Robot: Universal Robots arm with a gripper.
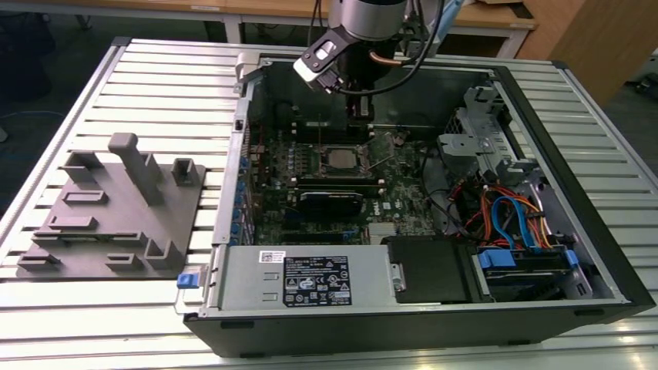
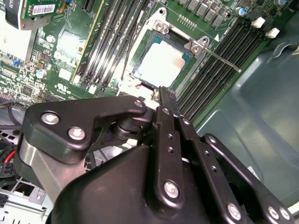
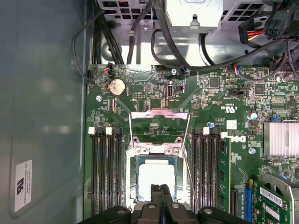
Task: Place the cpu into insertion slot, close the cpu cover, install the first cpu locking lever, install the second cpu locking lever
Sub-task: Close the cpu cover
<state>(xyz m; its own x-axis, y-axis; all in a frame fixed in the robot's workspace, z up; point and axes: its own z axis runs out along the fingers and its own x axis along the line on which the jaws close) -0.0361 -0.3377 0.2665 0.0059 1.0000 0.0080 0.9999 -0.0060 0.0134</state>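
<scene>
exterior view: the gripper [image 1: 357, 112] hangs inside the open computer case [image 1: 575, 231], just above the board and a little beyond the insertion slot, toward the case's far wall. the cpu [image 1: 337, 158] already lies in that slot, so the first step looks done.

second wrist view: the gripper [image 2: 164, 93] has its fingers pressed together with nothing between them, the tip close over the edge of the insertion slot [image 2: 135, 71]. the cpu [image 2: 161, 65] sits flat and square inside it. a locking lever [image 2: 224, 60] juts out free past one corner of the slot, not latched. memory slots [image 2: 112, 37] run close along both sides of the slot, and the case wall [image 2: 252, 116] rises beyond one bank, so sideways room looks tight.

first wrist view: the cpu cover [image 3: 159, 114] lies flipped back from the insertion slot [image 3: 134, 179], its window showing bare board. by my reading, closing the cover and both levers remain. the gripper [image 3: 161, 189] is over the cpu [image 3: 156, 179]. cables [image 3: 140, 28] hang beyond the cover.
</scene>
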